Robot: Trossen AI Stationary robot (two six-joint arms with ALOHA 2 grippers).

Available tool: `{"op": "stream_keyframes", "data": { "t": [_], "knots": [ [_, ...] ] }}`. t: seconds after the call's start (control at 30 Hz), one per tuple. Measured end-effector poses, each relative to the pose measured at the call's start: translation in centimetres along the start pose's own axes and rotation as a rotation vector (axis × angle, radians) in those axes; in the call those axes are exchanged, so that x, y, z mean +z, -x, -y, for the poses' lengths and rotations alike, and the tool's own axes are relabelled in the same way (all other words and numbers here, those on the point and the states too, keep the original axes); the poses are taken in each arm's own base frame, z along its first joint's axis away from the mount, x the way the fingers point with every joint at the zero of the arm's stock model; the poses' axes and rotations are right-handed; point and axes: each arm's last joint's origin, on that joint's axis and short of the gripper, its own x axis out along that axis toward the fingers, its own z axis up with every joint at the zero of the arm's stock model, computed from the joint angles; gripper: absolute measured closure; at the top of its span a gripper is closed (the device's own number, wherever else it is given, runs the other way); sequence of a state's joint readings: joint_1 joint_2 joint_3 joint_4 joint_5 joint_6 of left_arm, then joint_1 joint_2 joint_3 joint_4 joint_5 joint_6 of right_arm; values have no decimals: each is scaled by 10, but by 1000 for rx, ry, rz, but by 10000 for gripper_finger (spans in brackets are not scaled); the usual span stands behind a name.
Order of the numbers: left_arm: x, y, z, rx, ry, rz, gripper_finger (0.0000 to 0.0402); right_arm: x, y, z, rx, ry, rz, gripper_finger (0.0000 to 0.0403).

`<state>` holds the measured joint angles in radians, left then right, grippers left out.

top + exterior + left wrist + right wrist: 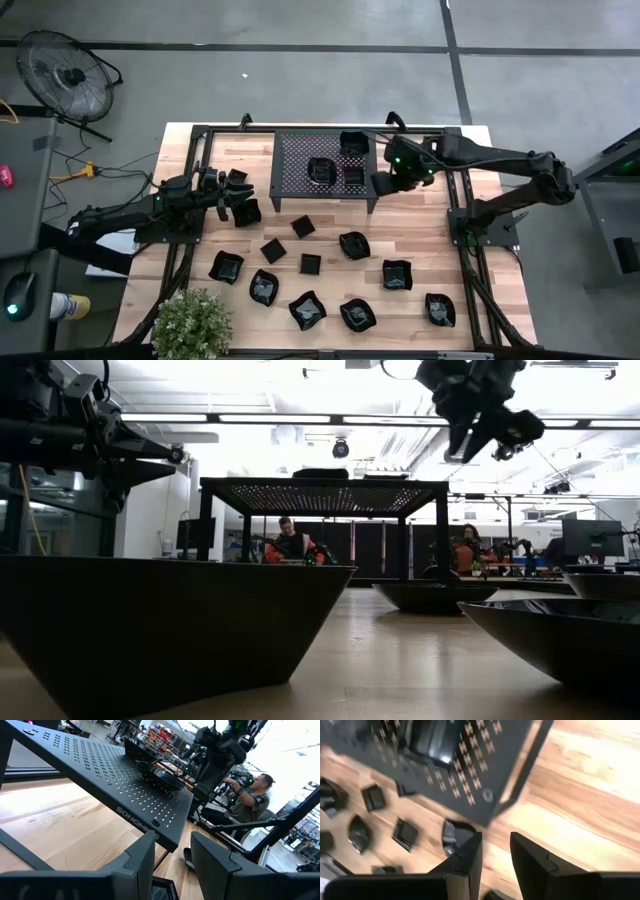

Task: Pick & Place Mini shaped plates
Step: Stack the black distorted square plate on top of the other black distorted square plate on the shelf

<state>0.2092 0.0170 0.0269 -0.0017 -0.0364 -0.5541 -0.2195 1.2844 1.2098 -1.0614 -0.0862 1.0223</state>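
Observation:
Several mini shaped plates (353, 244), small glossy black dishes, rest on their bases on the wooden table's near half. Three more (320, 170) sit on top of the black perforated rack (300, 160) at the far middle. My right gripper (385, 183) hangs above the rack's right near corner, pointing steeply down, open and with nothing in it (495, 855). My left gripper (238, 192) waits at the table's left, level, open with nothing between its fingers (172, 855), and it faces the rack (125, 785). A plate (247, 212) lies just beside it.
A potted plant (190, 325) stands at the near left corner. Dark frame bars (460, 230) run along both sides of the table. In the low view, plates (160, 630) loom close in front. People (292, 545) sit at desks in the room behind.

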Motion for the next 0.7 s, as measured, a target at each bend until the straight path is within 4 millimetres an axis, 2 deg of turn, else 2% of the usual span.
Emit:
{"op": "stream_keyframes", "data": {
  "t": [0.27, 0.53, 0.7],
  "knots": [
    [0, 0, 0, 0, 0, 0, 277, -27, 6, -1, -17, 155, -81, 308],
    [0, 0, 0, 0, 0, 0, 277, -59, -16, 4, -50, 357, -227, 308],
    [0, 0, 0, 0, 0, 0, 277, -81, -27, 10, -35, 545, -302, 309]
  ]
}}
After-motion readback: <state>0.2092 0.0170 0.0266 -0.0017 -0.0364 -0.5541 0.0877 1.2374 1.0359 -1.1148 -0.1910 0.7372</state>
